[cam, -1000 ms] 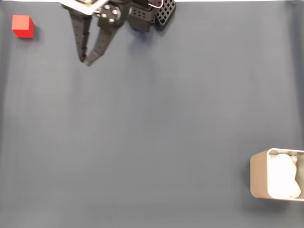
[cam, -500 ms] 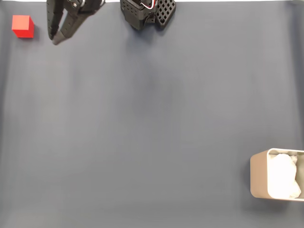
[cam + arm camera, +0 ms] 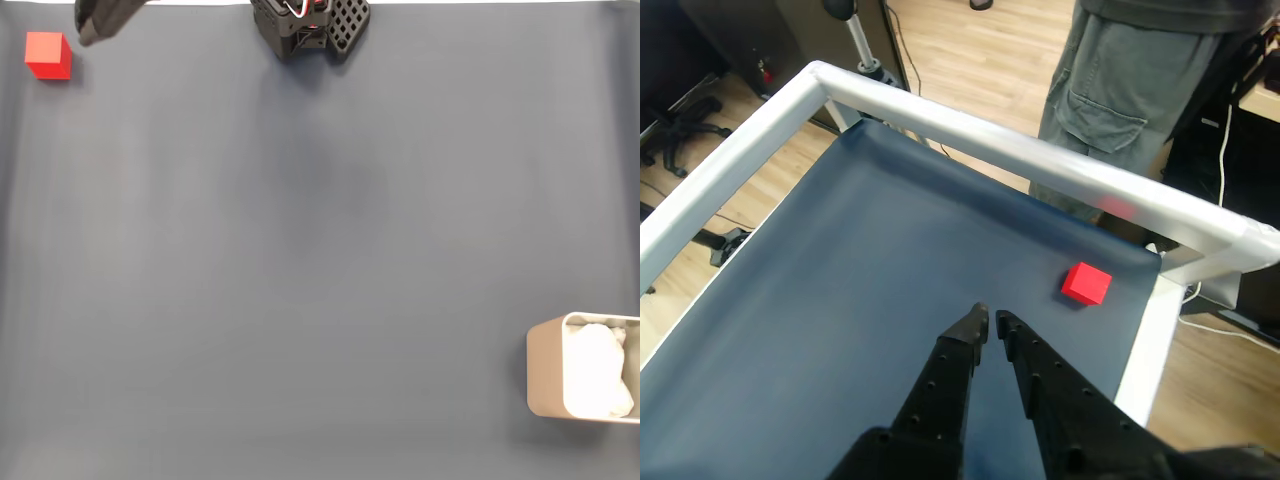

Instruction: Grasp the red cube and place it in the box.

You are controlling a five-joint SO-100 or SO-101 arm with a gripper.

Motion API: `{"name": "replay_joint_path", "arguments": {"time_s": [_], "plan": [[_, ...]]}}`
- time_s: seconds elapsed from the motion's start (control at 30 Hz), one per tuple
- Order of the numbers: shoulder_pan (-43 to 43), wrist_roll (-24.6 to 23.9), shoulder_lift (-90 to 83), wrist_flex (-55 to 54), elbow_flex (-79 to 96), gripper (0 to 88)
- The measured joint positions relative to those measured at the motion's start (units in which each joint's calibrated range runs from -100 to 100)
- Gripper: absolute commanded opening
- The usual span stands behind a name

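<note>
The red cube [image 3: 47, 55] rests on the dark blue mat in the far top-left corner of the fixed view. My gripper [image 3: 89, 37] pokes in from the top edge just right of the cube, apart from it. In the wrist view the gripper [image 3: 990, 320] is shut with nothing held, a thin slit between its black fingers [image 3: 950, 380]; the red cube [image 3: 1086, 283] lies ahead and to the right of the tips, near the mat's corner. The beige box [image 3: 545, 380] with white padding stands at the bottom right edge, far from both.
The arm's black base [image 3: 310, 25] sits at top centre. A white frame [image 3: 1040, 160] borders the mat close behind the cube. A person's legs [image 3: 1130, 80] stand just beyond that frame. The dark blue mat [image 3: 320, 260] stretches bare between cube and box.
The gripper has swung left and up toward the top edge, ending close beside the red cube. Cube and box have not moved.
</note>
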Motion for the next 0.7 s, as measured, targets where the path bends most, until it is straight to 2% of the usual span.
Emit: {"name": "replay_joint_path", "arguments": {"time_s": [0.7], "plan": [[13.58,-1.37,0.00,0.08,3.71,0.0]]}}
